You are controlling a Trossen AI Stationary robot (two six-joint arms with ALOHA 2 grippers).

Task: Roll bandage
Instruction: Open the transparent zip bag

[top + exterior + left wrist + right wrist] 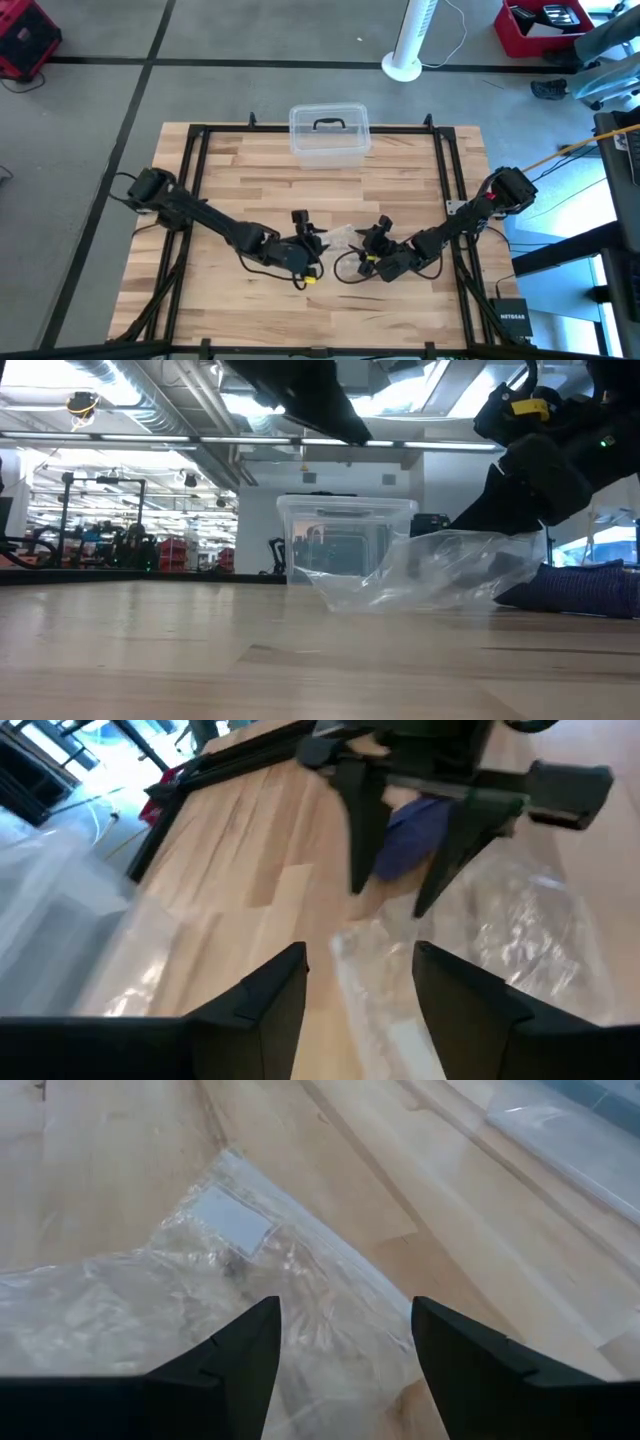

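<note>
Caught the left gripper (360, 956) hovering well above the near middle of the counter (250, 180), fingers spread wide with nothing between them, only wood and the edge of the clear plastic bag (200, 1280) underneath. Same deal right across from it: right gripper (345, 1312) pointed back at the left one, fingers well apart, also empty, with just crinkly bag showing below. Spotted the bandage (415, 835) as a bunched dark blue-purple lump lying flat on the counter just past the bag, on the right arm's side, down by the right gripper's fingers. Couldn't tell whether those fingers were touching it, and couldn't see it at all from above because the arm covered it. Looked nowhere near a tidy roll yet, so called this the regrasp step. To do it well, would've pinched only fabric, not the bag, since that film sat right up against it and would drag along. Would've had one gripper pin the loose end flat while the other took the lump near its edge, low and square, then turned it in small bites with a bit of tension so the soft cloth didn't splay. Noted the clear box (329, 132) way back at the far edge, well out of the way.
</note>
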